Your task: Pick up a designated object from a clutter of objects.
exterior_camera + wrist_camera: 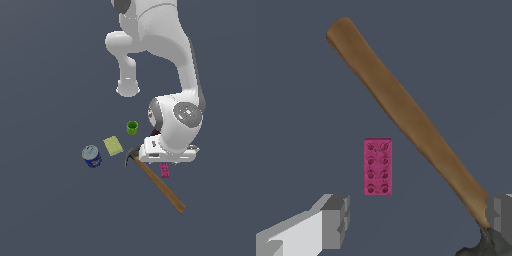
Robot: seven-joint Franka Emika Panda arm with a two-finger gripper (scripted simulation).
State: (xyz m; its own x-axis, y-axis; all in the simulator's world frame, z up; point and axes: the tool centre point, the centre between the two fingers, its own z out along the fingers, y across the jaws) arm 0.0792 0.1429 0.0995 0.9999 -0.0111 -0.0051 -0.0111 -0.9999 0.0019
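The magenta-pink studded brick (pixel 377 166) lies flat on the grey floor, close beside the hammer's wooden handle (pixel 401 110) without touching it. In the exterior view the brick (pixel 164 171) peeks out just below my hand. My gripper (pixel 418 220) is open and empty and hovers over the brick. One finger (pixel 336 220) shows on one side. The other finger (pixel 501 215) sits over the hammer's head end (pixel 483 245). In the exterior view my gripper (pixel 166 159) is mostly hidden under the wrist.
The hammer (pixel 157 182) runs diagonally toward the exterior view's lower right. A green cup (pixel 132 127), a yellow-green pad (pixel 113 145) and a blue can (pixel 92 156) lie toward the exterior view's left. A dark brick (pixel 153 132) peeks out behind the arm. The orange ball is hidden.
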